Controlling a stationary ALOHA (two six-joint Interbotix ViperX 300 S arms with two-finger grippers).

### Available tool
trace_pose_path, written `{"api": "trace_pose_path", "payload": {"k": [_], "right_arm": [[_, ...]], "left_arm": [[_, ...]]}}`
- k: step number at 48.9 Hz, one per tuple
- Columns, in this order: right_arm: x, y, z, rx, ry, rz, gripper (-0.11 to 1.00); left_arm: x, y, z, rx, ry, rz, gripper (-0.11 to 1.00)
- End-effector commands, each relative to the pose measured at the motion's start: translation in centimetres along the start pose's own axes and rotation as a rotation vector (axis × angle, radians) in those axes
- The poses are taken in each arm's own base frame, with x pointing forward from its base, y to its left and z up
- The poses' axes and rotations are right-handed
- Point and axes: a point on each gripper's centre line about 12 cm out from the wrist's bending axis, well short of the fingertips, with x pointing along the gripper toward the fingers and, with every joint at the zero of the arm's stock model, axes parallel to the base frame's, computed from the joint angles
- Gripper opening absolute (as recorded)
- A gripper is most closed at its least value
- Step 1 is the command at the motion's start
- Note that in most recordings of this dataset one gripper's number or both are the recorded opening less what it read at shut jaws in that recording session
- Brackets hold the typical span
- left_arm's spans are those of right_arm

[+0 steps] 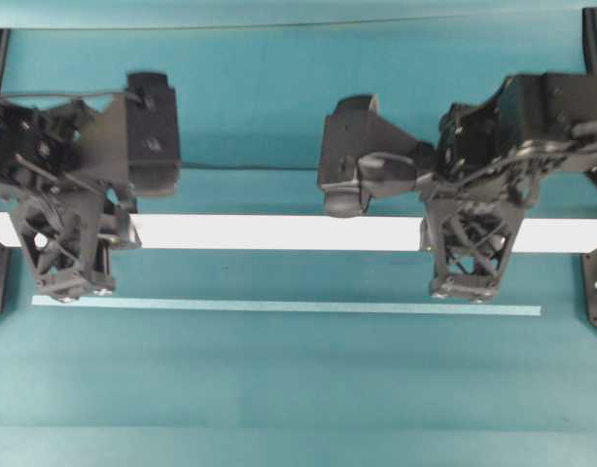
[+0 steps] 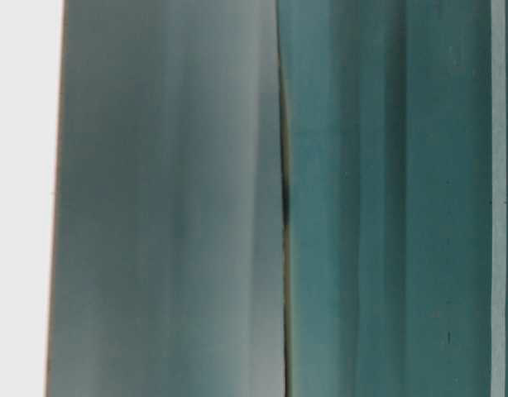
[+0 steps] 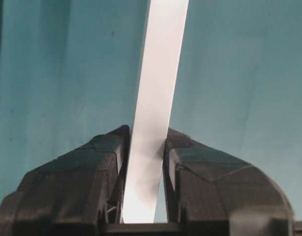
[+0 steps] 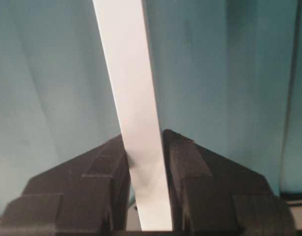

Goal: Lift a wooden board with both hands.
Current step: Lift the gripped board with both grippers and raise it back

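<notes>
Lift step, judging by the grip: left tool (image 1: 75, 255) clamped on wooden board (image 1: 279, 232) near its left end, right tool (image 1: 471, 255) clamped near its right end. Wrist views confirm fingers (image 3: 109, 162) pinching the plank on both sides. Board level across the teal desk (image 1: 279, 389); contact with the desk not discernible. Next: equal, synchronised rise, no twist. Count: one board, one pale strip (image 1: 279, 306), two tools.

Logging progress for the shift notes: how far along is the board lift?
Done: both claws have clamped the wooden board; the left claw and right claw each pinch it between their fingers. In hand: the board appears raised off the teal table. Left: possibly more height; how high it hangs cannot be told.
</notes>
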Motion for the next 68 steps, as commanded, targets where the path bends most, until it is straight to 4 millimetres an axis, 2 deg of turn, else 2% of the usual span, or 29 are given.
{"api": "trace_pose_path", "payload": {"k": [1, 18, 24, 34, 68], "right_arm": [[-2.0, 0.3, 0.4, 0.021, -0.057, 0.014, 0.21], [-6.9, 0.2, 0.9, 0.058, -0.176, 0.025, 0.21], [-8.7, 0.1, 0.8, 0.085, -0.227, 0.022, 0.21], [-11.1, 0.0, 0.6, 0.090, -0.299, 0.026, 0.21], [-10.6, 0.1, 0.2, 0.086, -0.274, 0.034, 0.21]], "left_arm": [[-2.5, 0.7, 0.9, -0.059, -0.069, 0.000, 0.17], [-7.2, 0.9, 2.0, -0.078, -0.111, -0.001, 0.17], [-8.0, 0.9, 2.4, -0.078, -0.125, -0.005, 0.17], [-8.3, 0.8, 2.7, -0.075, -0.115, -0.002, 0.17], [-8.9, 0.6, 3.4, -0.073, -0.092, 0.001, 0.17]]}}
